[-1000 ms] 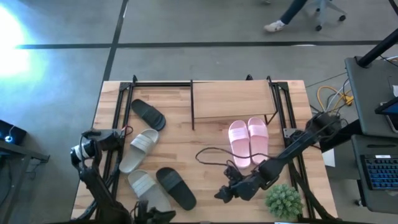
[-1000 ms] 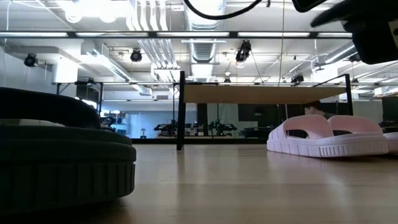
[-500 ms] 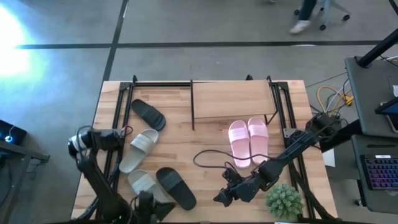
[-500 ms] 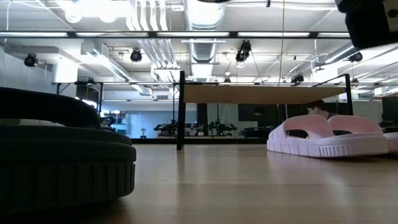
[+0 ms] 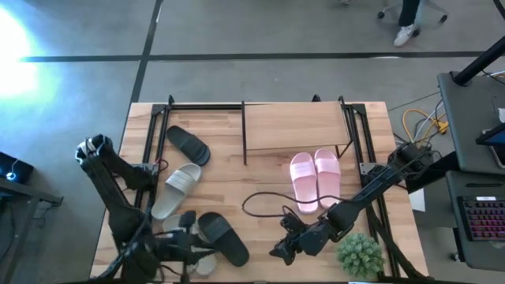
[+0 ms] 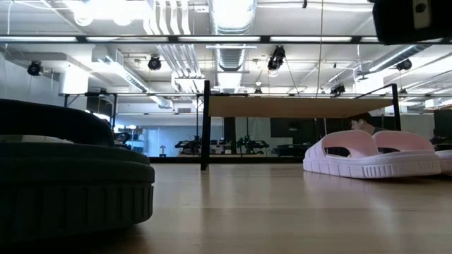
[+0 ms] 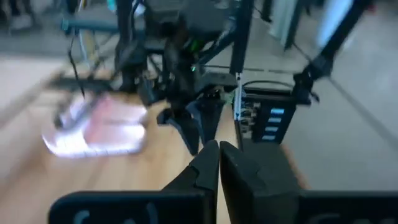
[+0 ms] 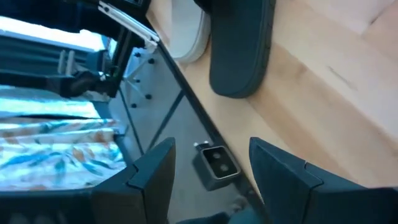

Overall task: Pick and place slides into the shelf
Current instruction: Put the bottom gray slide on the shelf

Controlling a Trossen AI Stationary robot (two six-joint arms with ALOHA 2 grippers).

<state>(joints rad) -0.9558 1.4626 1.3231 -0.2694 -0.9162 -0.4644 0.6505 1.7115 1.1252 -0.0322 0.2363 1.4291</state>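
Left end effector [image 5: 188, 254] high above the near edge of the surface [image 5: 260, 177], fingers pressed together, empty as far as the wrist view showed. It sat beside the pale grey slide [image 5: 183, 234] and black slide [image 5: 222, 237]. Right end effector [image 5: 280, 248] hung spread near the plant [image 5: 361, 254]. Shelf [image 5: 293, 126] bare; pink pair [image 5: 315, 178] just in front of it. To grip well, the left fingers probably needed reopening, then closing across one strap.

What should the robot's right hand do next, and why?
Probably ease the right gripper toward the nearer black slide: its fingers are open and empty, and that slide lies just ahead, not yet on the shelf.
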